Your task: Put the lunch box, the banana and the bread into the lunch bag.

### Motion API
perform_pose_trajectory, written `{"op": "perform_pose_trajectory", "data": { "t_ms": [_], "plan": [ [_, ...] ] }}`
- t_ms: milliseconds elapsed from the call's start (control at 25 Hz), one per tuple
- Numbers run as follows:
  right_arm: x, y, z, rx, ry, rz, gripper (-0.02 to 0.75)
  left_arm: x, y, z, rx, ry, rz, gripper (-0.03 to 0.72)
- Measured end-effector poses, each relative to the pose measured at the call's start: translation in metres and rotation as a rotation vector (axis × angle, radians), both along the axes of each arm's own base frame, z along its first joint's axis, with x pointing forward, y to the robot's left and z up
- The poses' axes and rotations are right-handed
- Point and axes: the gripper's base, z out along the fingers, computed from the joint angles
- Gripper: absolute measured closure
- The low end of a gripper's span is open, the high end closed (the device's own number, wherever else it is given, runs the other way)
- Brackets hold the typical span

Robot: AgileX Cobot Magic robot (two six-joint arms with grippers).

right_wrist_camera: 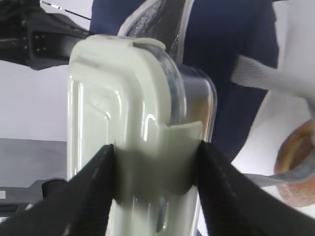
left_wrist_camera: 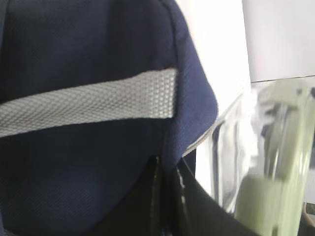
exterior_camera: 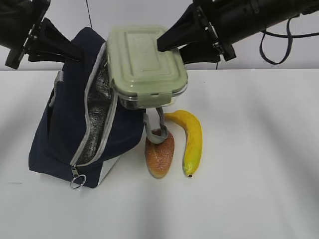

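The navy lunch bag (exterior_camera: pixel 65 134) stands at the left with its zipper open and its foil lining showing. My left gripper (exterior_camera: pixel 75 50) is shut on the bag's upper fabric edge (left_wrist_camera: pixel 167 172). My right gripper (exterior_camera: pixel 162 45) is shut on the lunch box (exterior_camera: pixel 144 59), green lid up, and holds it tilted over the bag's opening. In the right wrist view the fingers (right_wrist_camera: pixel 155 152) clamp the box (right_wrist_camera: pixel 123 98) across its end. The bread (exterior_camera: pixel 159 154) and the banana (exterior_camera: pixel 192 142) lie side by side on the table, right of the bag.
A grey strap handle (exterior_camera: pixel 154 124) hangs from the bag onto the top of the bread. The metal ring pull (exterior_camera: pixel 77 181) lies at the bag's front bottom corner. A black cable (exterior_camera: pixel 271 50) hangs behind the right arm. The table (exterior_camera: pixel 259 189) is white.
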Motion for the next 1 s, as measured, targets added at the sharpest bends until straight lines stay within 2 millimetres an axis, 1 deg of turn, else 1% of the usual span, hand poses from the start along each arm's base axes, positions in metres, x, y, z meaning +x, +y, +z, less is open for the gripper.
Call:
{"op": "perform_pose_trajectory", "data": {
  "t_ms": [120,280,440,560,760,920,1000],
  "plan": [
    [-0.004,0.016,-0.004,0.002,0.01,0.039,0.349,0.0,0.0,0.0,-0.002,0.001,0.001,0.7],
    [0.0,0.031,-0.014,-0.014,-0.002,0.013,0.349,0.0,0.0,0.0,-0.005,0.001,0.002,0.7],
    [0.007,0.035,-0.022,-0.027,-0.019,-0.04,0.349,0.0,-0.001,0.002,-0.023,0.003,0.005,0.7],
    [0.011,0.036,-0.03,-0.026,-0.003,-0.046,0.349,0.0,-0.001,0.002,-0.026,0.004,0.006,0.7],
    [0.022,0.043,-0.047,0.062,0.066,-0.078,0.349,0.0,-0.001,0.002,-0.028,0.006,0.008,0.7],
    [0.026,0.049,-0.052,0.056,0.018,-0.1,0.349,0.0,-0.001,0.002,-0.028,0.005,0.009,0.7],
    [0.025,0.057,-0.056,0.021,-0.009,-0.106,0.349,0.0,-0.001,0.002,-0.028,0.005,0.009,0.7]
  ]
}}
